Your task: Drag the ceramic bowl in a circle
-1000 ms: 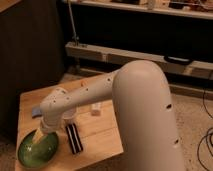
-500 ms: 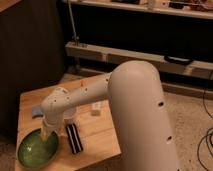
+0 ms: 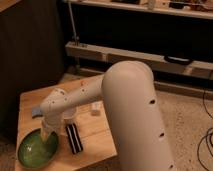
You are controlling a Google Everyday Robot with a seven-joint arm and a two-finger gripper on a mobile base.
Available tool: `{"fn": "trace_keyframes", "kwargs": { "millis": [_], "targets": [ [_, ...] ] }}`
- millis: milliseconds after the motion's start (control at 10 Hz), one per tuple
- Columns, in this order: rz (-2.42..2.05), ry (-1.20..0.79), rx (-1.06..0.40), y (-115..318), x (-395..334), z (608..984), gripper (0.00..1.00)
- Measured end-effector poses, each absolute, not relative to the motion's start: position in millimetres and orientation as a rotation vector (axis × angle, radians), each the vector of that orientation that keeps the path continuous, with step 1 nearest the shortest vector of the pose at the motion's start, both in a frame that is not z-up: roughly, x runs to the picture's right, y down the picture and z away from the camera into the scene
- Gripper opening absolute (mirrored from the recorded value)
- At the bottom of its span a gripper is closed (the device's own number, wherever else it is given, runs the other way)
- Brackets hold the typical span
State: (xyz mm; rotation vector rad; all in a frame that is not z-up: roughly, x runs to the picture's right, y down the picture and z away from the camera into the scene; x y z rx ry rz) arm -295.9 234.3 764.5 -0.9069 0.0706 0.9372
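Observation:
The ceramic bowl (image 3: 36,150), wide, shallow and glossy green, sits at the near left corner of the wooden table (image 3: 95,131). My white arm reaches down across the table from the right. The gripper (image 3: 48,132) is at the bowl's far right rim, its tip resting on or just inside the rim. The arm's wrist hides the part of the rim beneath it.
A black rectangular object (image 3: 74,138) lies just right of the bowl. A small translucent cup (image 3: 69,115) stands behind it, with a small white item (image 3: 96,108) further right and a blue object (image 3: 36,111) at the left edge. Metal shelving rises behind the table.
The gripper has come down onto the bowl's far right rim and the arm's big link has swung slightly left. The bowl has hardly shifted.

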Motion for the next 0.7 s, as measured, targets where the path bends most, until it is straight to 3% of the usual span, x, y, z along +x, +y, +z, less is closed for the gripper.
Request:
{"fn": "trace_keyframes", "kwargs": {
  "millis": [500,700],
  "targets": [
    [0.936,0.088,-0.916,242.2,-298.5,779.0,0.57],
    [0.930,0.093,-0.922,245.5,-300.4,782.4,0.46]
  ]
}}
